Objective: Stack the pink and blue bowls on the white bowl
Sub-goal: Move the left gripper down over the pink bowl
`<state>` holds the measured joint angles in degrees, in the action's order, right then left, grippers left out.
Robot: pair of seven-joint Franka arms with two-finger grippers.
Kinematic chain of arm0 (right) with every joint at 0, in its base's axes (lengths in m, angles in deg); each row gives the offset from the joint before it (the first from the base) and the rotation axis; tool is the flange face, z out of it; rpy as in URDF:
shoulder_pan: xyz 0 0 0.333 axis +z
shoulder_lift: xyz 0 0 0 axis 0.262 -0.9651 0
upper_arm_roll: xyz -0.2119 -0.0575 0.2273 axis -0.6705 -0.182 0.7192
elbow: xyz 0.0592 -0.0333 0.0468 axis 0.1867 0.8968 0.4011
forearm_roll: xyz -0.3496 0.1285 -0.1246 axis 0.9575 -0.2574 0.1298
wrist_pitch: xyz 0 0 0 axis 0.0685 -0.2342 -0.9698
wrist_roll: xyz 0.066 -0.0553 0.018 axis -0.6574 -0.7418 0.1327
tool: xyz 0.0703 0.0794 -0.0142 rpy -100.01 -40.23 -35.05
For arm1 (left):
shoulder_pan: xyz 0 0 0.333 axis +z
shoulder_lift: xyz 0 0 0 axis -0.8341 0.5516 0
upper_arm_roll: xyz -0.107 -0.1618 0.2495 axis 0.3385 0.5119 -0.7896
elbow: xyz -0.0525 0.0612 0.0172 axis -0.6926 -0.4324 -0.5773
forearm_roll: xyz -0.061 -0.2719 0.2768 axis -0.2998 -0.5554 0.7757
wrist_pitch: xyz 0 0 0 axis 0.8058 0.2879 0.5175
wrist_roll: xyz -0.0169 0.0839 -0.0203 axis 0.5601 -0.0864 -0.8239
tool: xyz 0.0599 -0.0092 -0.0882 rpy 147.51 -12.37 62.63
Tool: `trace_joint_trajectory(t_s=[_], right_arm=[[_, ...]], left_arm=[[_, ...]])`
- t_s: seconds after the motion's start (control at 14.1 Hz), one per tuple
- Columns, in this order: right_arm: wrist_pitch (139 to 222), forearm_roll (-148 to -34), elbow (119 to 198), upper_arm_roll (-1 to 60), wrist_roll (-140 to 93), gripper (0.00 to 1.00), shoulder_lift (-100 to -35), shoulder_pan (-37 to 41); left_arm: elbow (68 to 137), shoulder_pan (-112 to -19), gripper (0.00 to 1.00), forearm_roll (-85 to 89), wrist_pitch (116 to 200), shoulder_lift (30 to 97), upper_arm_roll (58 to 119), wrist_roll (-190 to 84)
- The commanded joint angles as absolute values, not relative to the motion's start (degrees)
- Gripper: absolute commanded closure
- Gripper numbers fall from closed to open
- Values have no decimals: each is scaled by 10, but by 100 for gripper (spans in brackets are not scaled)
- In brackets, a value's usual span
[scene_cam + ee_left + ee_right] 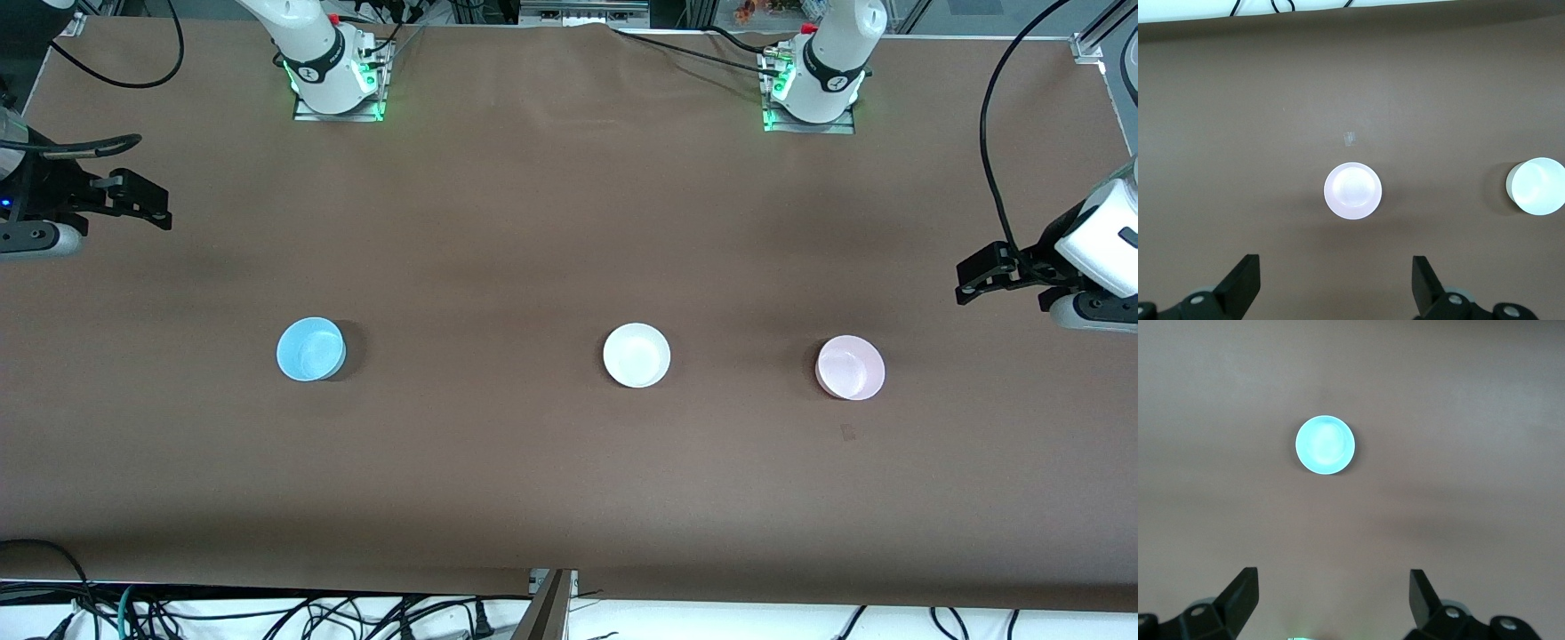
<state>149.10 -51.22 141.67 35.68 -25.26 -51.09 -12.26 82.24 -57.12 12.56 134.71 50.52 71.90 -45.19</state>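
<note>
— At the two short edges of the tabletop, what do the hands hold?
— Nothing. The left gripper [965, 289] hangs over the left arm's end of the brown table [533, 222], its jaws spread wide and touching nothing. The right gripper [164, 209] hangs over the right arm's end, equally wide apart and empty. Both arms wait.
— And the bowls?
— Three in a row, well apart, upright, roughly midway between the long edges. The white bowl [637, 356] sits near the middle; the pink bowl [850, 367] lies toward the left arm's end, the blue bowl [310, 348] toward the right arm's end. Nothing is stacked yet.
— Any writing or labels?
— None that can be read; the bowls are plain.
— What do the wrist views add?
— The left wrist view frames the pink bowl [1353, 191] between its spread fingers [1241, 283], with the white bowl [1537, 186] at the picture's side — and a small pale mark [1350, 139] on the cloth just beside the pink one. The right wrist view shows only the blue bowl [1325, 445] past its fingers [1239, 597].
</note>
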Motion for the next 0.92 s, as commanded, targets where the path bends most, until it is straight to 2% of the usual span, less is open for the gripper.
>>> trace_joint_trajectory(t_s=[0.0,0.36,0.64,0.85], right_arm=[[1489,-518,1407,357,-242,0,-515,-126],[1489,-518,1406,357,-242,0,-515,-126],[1489,-518,1407,357,-242,0,-515,-126],[1489,-518,1406,357,-242,0,-515,-126]], left_arm=[[799,-573,0,142,1331,516,719,-450],[800,-572,0,142,1332,519,716,-454],[806,-558,0,141,1337,548,711,-461],[821,-528,0,142,1383,581,710,-452]])
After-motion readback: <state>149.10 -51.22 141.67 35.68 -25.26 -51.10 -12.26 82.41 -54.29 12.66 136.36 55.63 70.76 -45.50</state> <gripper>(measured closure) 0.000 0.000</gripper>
